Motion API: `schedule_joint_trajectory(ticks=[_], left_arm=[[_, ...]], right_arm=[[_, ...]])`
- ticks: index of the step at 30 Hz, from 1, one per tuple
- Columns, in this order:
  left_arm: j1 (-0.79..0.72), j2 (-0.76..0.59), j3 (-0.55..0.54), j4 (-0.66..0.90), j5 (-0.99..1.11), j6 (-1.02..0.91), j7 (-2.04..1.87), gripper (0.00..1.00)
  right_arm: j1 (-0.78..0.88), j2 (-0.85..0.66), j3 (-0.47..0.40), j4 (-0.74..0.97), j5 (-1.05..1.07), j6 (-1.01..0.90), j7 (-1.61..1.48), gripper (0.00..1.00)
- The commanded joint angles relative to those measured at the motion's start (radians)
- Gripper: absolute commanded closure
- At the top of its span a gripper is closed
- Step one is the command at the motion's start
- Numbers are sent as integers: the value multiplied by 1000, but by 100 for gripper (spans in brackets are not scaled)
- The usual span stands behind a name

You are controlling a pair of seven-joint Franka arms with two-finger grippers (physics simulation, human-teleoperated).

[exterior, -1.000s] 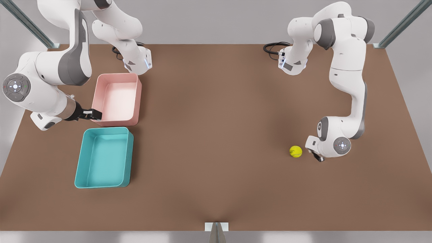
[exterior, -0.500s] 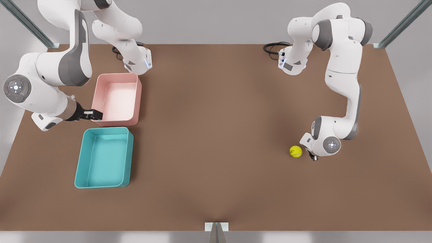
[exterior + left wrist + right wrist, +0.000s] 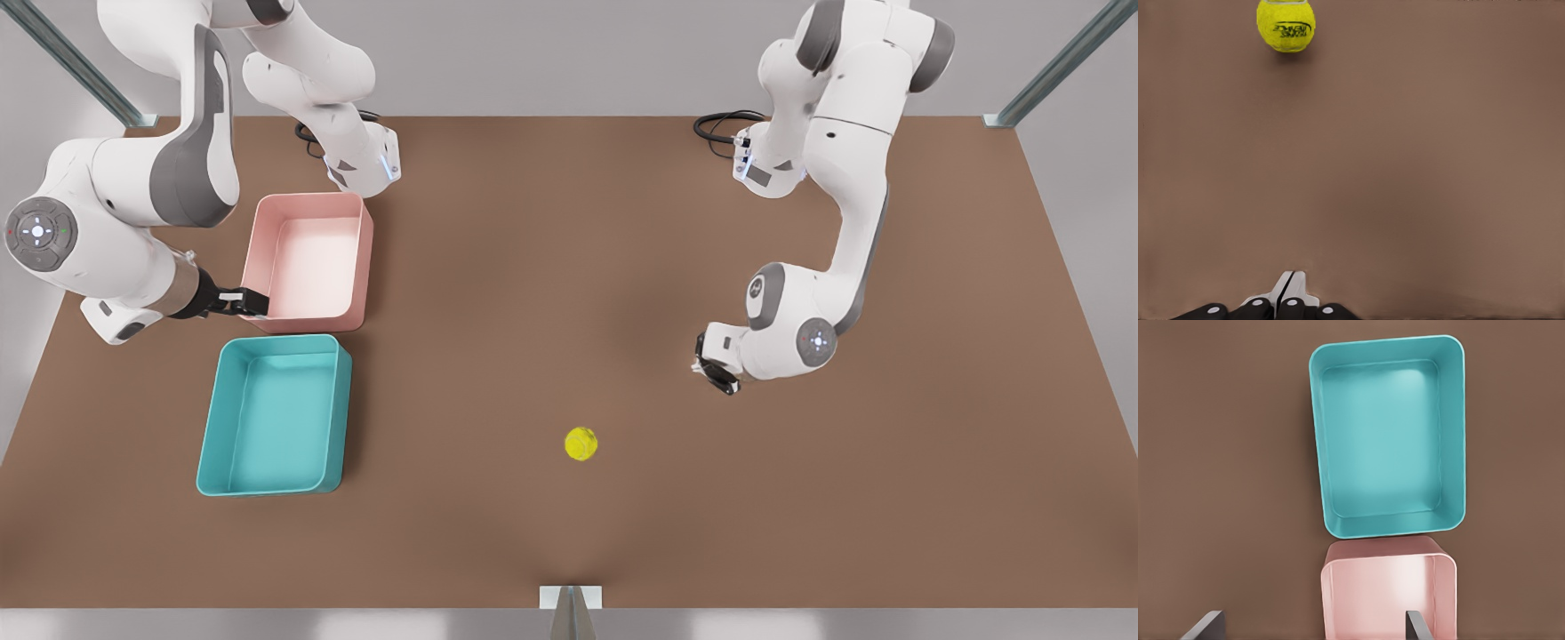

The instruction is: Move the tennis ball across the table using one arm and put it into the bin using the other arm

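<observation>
now | tennis ball (image 3: 1285, 25) print unreadable | left end effector (image 3: 1287, 292) closed | right end effector (image 3: 1313, 623) wide

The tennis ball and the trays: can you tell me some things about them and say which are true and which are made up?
1. The tennis ball lies on the bare table. True.
2. The ball is inside the teal tray. False: that tray holds nothing.
3. The left gripper holds the ball. False: its fingers are shut on nothing, away from the ball.
4. The right gripper is by the pink tray, fingers open. True.
5. The pink tray sits farther back than the teal one. True.
</observation>
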Motion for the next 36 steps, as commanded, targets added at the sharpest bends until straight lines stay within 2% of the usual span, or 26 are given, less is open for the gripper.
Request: schedule_joint_trajectory(ticks=[1,7,9,10,11,12,13,14,15,17,18,19,20,22,26,36], left_arm=[[11,-26,11,1,63,-102,-592,79],[12,-49,60,33,152,-162,-517,79],[61,-51,62,211,259,-433,-520,79],[80,-48,62,383,310,-660,-583,79],[78,-49,62,482,335,-781,-780,79],[80,-51,62,633,339,-944,-894,66],[92,-51,64,723,345,-1001,-896,64],[109,-51,64,742,353,-1012,-902,49],[107,-51,64,742,395,-1010,-1026,0],[132,-52,62,751,390,-1013,-1174,0],[166,-101,48,737,382,-1013,-1164,0],[169,-236,77,513,375,-831,-1105,0],[152,-184,99,575,378,-906,-1106,0],[164,-178,97,576,367,-914,-1103,0],[173,-186,94,578,367,-992,-1102,0],[193,-177,96,573,349,-972,-1102,0]], right_arm=[[0,-1,0,0,1,-2,-1,0],[-1,-1,0,0,1,-3,-1,0],[-1,-1,0,0,1,-3,0,0],[5,17,0,3,-1,3,0,0],[27,71,3,23,17,44,-3,0],[59,167,1,79,105,123,7,0],[108,316,1,210,105,186,20,0],[131,485,1,355,103,261,28,0],[145,592,12,390,116,429,143,0],[152,649,38,395,114,563,280,0],[152,683,44,410,114,624,303,0],[152,731,67,428,114,707,336,0],[152,770,77,431,114,785,349,0],[166,838,98,500,114,828,404,0],[186,906,96,520,114,931,409,0],[205,947,89,505,103,959,405,0]])
